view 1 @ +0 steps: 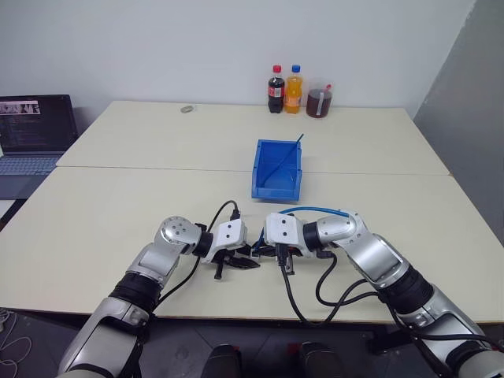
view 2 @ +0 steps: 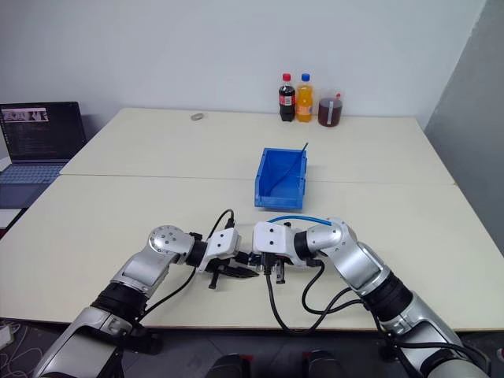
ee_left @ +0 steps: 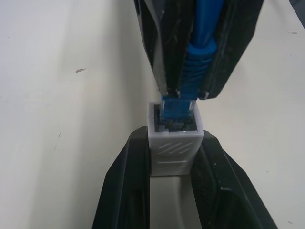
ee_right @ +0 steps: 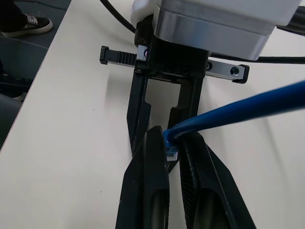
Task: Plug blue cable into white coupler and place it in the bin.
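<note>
Both pairs of fingers nearly closed: left gripper [ee_left: 174,157] pinching white coupler [ee_left: 175,143], right gripper [ee_right: 175,143] pinching blue cable [ee_right: 228,112].

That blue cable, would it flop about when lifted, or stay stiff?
Probably floppy: the blue cable arcs loosely behind the right end effector. Likely light, since two thin fingers hold it. The ribbed end by the white coupler looks stiffer.

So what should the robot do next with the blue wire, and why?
Probably open the left gripper to let go of the coupler, leaving the plug in it. The left gripper clamps the coupler, the right gripper pinches the cable just behind the plug, and the plug's tip already sits in the opening.
</note>
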### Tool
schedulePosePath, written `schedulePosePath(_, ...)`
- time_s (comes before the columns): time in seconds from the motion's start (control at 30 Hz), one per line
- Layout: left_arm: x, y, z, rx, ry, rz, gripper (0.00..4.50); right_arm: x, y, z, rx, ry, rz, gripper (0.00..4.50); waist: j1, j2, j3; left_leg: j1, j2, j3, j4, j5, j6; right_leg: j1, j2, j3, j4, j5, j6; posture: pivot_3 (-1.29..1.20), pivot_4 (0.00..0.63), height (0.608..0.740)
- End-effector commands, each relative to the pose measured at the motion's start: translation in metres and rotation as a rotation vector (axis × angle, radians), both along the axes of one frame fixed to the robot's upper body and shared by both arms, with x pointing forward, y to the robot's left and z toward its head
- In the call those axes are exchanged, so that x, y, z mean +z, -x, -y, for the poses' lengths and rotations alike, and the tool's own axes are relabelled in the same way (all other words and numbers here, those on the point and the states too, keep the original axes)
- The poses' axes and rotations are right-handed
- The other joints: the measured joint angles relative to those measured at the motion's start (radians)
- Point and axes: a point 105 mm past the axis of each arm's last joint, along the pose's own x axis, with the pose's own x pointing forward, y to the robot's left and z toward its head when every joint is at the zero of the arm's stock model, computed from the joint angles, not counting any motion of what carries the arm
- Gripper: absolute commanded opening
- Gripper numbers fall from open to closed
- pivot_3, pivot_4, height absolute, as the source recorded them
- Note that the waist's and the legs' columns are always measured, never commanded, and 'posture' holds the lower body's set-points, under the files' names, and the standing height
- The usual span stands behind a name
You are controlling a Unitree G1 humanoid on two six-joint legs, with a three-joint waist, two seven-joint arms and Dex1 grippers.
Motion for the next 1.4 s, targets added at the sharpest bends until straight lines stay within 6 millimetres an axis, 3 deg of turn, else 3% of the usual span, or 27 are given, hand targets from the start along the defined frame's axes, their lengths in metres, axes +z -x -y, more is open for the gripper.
schedulePosePath(0.03, -0.004, 0.000, 0.002, 0.033, 0.001, 0.018, 0.81, -0.038, 0.005, 0.018, -0.065, 0.082, -0.125, 0.04, 0.002, 0.000, 0.000, 0.000, 0.000, 0.000, 0.000, 0.000, 0.000, 0.000, 0.000, 0.000, 0.000, 0.000, 0.000, 0.00, 0.150, 0.740)
schedulePosePath(0.2, -0.003, 0.000, -0.005, 0.084, 0.017, 0.023, 0.81, -0.013, 0.004, 0.017, -0.085, -0.013, -0.068, 0.04, 0.003, 0.001, 0.002, -0.002, -0.001, 0.000, 0.000, 0.000, 0.000, 0.000, -0.002, 0.000, -0.001, -0.001, 0.001, 0.00, 0.150, 0.740)
schedulePosePath(0.27, -0.003, 0.003, -0.012, 0.096, 0.022, 0.009, 1.52, -0.001, 0.004, 0.016, -0.097, -0.058, -0.046, 0.04, 0.003, 0.000, 0.004, -0.005, -0.002, 0.001, 0.000, 0.000, 0.000, 0.000, -0.002, 0.000, 0.000, 0.000, 0.002, 0.00, 0.150, 0.740)
schedulePosePath(0.4, 0.008, 0.012, -0.024, 0.121, 0.070, -0.012, 2.26, 0.026, 0.007, 0.010, -0.097, -0.189, -0.011, 0.04, -0.003, -0.005, 0.012, -0.005, -0.001, 0.000, -0.004, 0.000, 0.000, -0.002, -0.002, 0.000, 0.000, 0.001, 0.005, 0.00, 0.150, 0.740)
schedulePosePath(0.57, 0.029, 0.015, -0.031, 0.170, 0.144, 0.009, 3.40, 0.037, 0.005, 0.008, -0.121, -0.255, 0.003, 0.04, -0.007, -0.006, 0.024, -0.007, 0.001, 0.000, -0.012, 0.000, 0.000, -0.009, 0.001, 0.000, 0.001, 0.000, 0.003, 0.00, 0.150, 0.740)
schedulePosePath(0.7, 0.045, 0.021, -0.032, 0.170, 0.189, 0.061, 4.25, 0.049, 0.003, 0.009, -0.139, -0.303, 0.011, 0.04, -0.006, -0.006, 0.027, -0.017, 0.001, -0.002, -0.012, 0.000, 0.000, -0.018, 0.002, -0.002, 0.001, -0.001, 0.002, 0.00, 0.150, 0.740)
schedulePosePath(0.8, 0.065, 0.010, -0.032, 0.231, 0.244, 0.165, 4.49, 0.071, 0.000, 0.020, -0.164, -0.367, 0.015, 0.04, -0.001, -0.006, 0.028, -0.022, 0.000, -0.002, -0.012, 0.000, 0.000, -0.021, 0.000, -0.002, 0.000, 0.002, -0.003, 0.00, 0.150, 0.740)
schedulePosePath(0.93, 0.099, -0.014, -0.043, 0.412, 0.333, 0.292, 4.50, 0.114, -0.025, 0.043, -0.296, -0.541, 0.028, 0.04, 0.002, -0.009, 0.036, -0.023, -0.001, -0.002, -0.011, 0.000, 0.000, -0.021, -0.001, -0.003, 0.000, 0.002, -0.002, 0.00, 0.150, 0.740)
schedulePosePath(1.07, 0.119, -0.029, -0.045, 0.513, 0.344, 0.367, 4.50, 0.141, -0.057, 0.046, -0.389, -0.650, 0.032, 0.04, -0.002, -0.010, 0.037, -0.023, 0.000, -0.003, -0.011, 0.000, 0.000, -0.021, 0.000, -0.004, 0.001, 0.002, -0.002, 0.00, 0.150, 0.740)
schedulePosePath(1.27, 0.153, -0.046, -0.030, 0.575, 0.398, 0.425, 4.50, 0.151, -0.121, 0.034, -0.552, -0.627, 0.047, 0.04, -0.004, -0.010, 0.037, -0.023, 0.000, -0.002, -0.011, 0.000, 0.000, -0.022, 0.000, -0.003, 0.001, 0.003, -0.003, 0.00, 0.150, 0.740)
schedulePosePath(1.4, 0.161, -0.051, -0.023, 0.586, 0.412, 0.434, 4.50, 0.148, -0.144, 0.032, -0.601, -0.546, 0.037, 0.04, -0.001, -0.010, 0.037, -0.024, -0.001, 0.000, -0.011, 0.000, -0.001, -0.023, -0.001, -0.002, 0.001, 0.003, -0.003, 0.00, 0.150, 0.740)
